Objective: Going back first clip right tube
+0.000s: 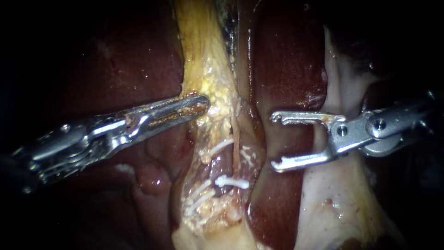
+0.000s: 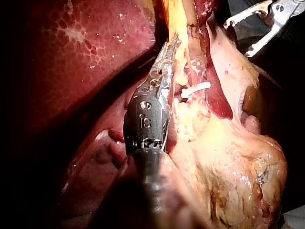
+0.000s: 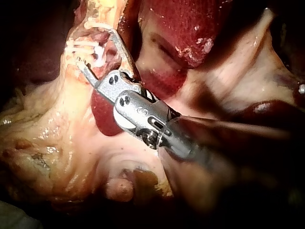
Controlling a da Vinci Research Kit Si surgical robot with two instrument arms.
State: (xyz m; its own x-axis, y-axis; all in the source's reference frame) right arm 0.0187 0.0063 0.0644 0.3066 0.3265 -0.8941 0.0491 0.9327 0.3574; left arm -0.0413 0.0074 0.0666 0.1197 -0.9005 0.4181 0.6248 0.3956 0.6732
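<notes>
A stalk of yellow fatty tissue [image 1: 215, 99] runs down between dark red liver lobes [image 1: 286, 60]. Below it lie thin tubes with several white clips; one clip [image 1: 231, 181] sits across the right-hand tube [image 1: 236, 143], and it shows in the left wrist view [image 2: 195, 89] too. My left instrument [image 1: 199, 104] comes in from the left, its jaws shut on the edge of the yellow tissue [image 2: 178, 62]. My right instrument [image 1: 277, 141] stands to the right of the tubes, apart from them, jaws wide open and empty. In the right wrist view its jaws [image 3: 97, 50] frame the clips [image 3: 88, 47].
Pale whitish tissue [image 1: 333, 199] spreads under and behind my right instrument. Liver [image 1: 129, 60] fills the space above my left instrument. A pale gallbladder mass [image 2: 238, 162] lies below the clips. The view's edges are dark.
</notes>
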